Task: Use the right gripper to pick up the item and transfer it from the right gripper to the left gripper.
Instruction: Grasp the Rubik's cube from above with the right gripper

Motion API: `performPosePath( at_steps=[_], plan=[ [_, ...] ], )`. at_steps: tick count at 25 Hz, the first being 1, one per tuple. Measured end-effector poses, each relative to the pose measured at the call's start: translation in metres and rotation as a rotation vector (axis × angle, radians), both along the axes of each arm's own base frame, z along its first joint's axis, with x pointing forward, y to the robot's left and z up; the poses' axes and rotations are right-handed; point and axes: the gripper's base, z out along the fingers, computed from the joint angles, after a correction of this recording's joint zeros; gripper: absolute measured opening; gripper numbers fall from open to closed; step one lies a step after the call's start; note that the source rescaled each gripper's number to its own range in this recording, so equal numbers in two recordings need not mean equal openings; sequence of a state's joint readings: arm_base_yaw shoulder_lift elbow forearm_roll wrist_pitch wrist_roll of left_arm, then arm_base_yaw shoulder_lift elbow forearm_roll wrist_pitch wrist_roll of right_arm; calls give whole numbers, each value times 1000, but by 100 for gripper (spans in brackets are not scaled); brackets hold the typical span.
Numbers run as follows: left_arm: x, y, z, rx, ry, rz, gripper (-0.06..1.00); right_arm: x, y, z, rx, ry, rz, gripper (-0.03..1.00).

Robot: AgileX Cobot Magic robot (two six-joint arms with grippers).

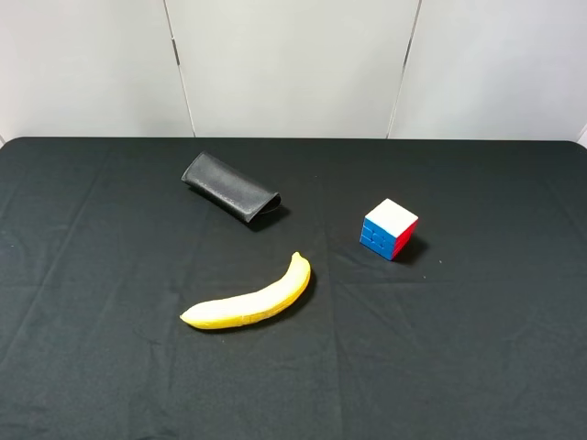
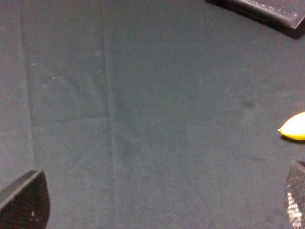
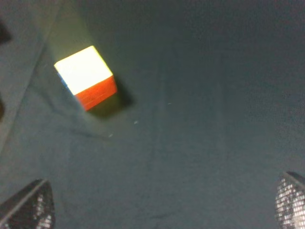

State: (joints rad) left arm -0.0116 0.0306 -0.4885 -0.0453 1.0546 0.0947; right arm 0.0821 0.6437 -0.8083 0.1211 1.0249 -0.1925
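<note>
The item, a small puzzle cube (image 1: 390,229) with a white top, a blue face and a red face, rests on the black cloth right of centre. In the right wrist view the cube (image 3: 86,76) lies well ahead of my right gripper (image 3: 164,205), whose fingertips (image 3: 28,205) stand far apart with only cloth between them. My left gripper (image 2: 159,200) is open too, over bare cloth, with nothing between its fingertips (image 2: 26,200). Neither arm shows in the exterior high view.
A yellow banana (image 1: 252,300) lies near the middle of the black-clothed table (image 1: 477,348); its tip (image 2: 294,127) shows in the left wrist view. A black leather case (image 1: 230,187) lies behind it, its corner (image 2: 267,12) also seen from the left wrist. A white wall stands behind the table.
</note>
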Motion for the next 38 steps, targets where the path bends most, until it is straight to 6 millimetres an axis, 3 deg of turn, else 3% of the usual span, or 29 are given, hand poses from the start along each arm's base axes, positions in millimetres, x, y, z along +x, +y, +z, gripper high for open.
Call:
performPosePath(
  at_steps=[10, 19, 25, 38],
  plan=[
    [0, 0, 0, 0, 0, 0, 96, 73, 40, -12, -111, 202, 283, 100],
    [0, 0, 0, 0, 0, 0, 96, 128, 77, -37, -220, 275, 481, 100],
    [0, 0, 0, 0, 0, 0, 96, 151, 95, -67, -248, 329, 546, 100],
    [0, 0, 0, 0, 0, 0, 96, 178, 106, -118, -261, 443, 547, 100]
  ],
)
